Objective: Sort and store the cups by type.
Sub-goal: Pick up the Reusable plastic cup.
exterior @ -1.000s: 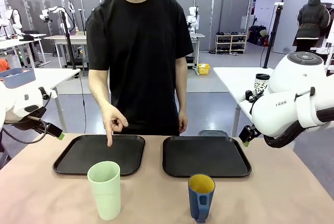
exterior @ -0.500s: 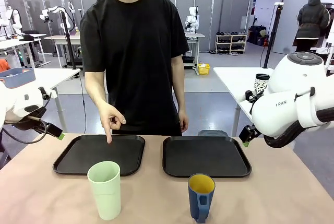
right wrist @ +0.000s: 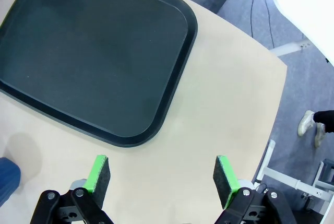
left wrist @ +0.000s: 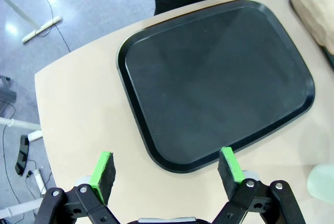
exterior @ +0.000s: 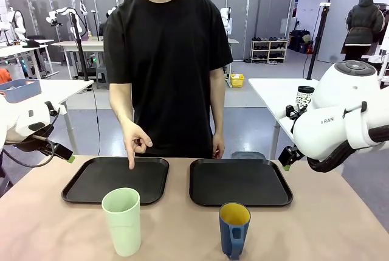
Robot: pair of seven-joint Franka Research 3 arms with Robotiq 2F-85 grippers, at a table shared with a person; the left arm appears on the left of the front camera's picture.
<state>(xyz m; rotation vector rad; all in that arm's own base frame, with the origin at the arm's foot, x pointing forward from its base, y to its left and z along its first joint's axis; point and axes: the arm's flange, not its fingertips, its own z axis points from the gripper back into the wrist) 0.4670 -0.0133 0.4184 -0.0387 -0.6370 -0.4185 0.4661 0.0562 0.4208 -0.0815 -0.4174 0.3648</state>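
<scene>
Front view | left gripper (left wrist: 166, 167), right gripper (right wrist: 160, 174): jaws apart, empty | pale green tumbler (exterior: 121, 221) inward of left gripper, blue mug (exterior: 234, 230) inward of right gripper, both on table (exterior: 182, 236) outside black trays (exterior: 240, 183) | sorting not started, both cups left

Green tumbler (exterior: 122, 221), blue mug (exterior: 234, 229), seemingly upright

Hovering with left black green-padded two-finger tool (left wrist: 166, 162) spread wide, empty. Same on right black green-padded tool (right wrist: 160, 167): spread wide, empty. Opposite, pointing down with person's hand (exterior: 135, 144), index finger extended.
</scene>
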